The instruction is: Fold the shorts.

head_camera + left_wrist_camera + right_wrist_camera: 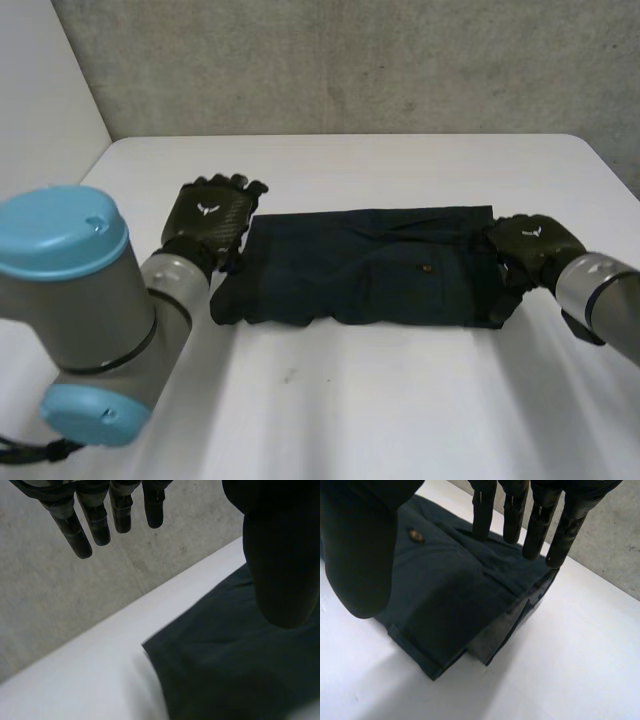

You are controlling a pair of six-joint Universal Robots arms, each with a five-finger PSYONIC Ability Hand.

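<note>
The dark navy shorts (365, 265) lie flat across the middle of the white table, folded lengthwise, with a small brass button (427, 268) showing. My left hand (207, 219) hovers at the shorts' left end, its fingers (95, 522) straight and spread, its thumb (280, 555) above the cloth (230, 665), holding nothing. At the right end sits my right hand (532, 243), fingers (540, 525) straight over the layered waistband end (485, 630), thumb (362, 555) apart from them, nothing pinched.
The white table (380, 400) runs wide in front of the shorts. A grey concrete wall (350, 60) stands behind the table's far edge. My left arm's blue-capped joint (70, 300) fills the near left.
</note>
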